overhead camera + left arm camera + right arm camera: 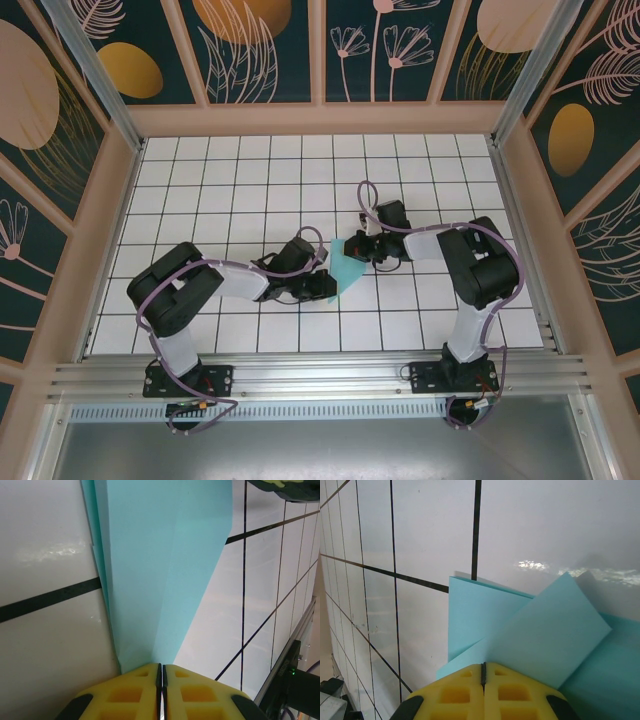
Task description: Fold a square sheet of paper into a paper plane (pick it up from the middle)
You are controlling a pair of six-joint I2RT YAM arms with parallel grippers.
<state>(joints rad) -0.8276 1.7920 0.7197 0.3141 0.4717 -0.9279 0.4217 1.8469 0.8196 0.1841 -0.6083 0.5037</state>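
Yellow pads [125, 695] of the left gripper [161, 669] sit right under the lens, slightly open over the narrow end of the turquoise paper [165, 570]. It's no flat square now: it tapers toward the jaws, with stacked edges along 1 side and a crease running lengthwise. Over at the other end, the right gripper [483, 667] is clenched on the paper, and a flap [550, 630] rises at a slant above the layer beneath. From above, the paper [347, 268] spans between the 2 grippers mid-table, over the white grid tiles [250, 180]. I'd call this past halfway: the nose folds look made, but that flap needs flattening, and wings and a centre ridge aren't evident yet.
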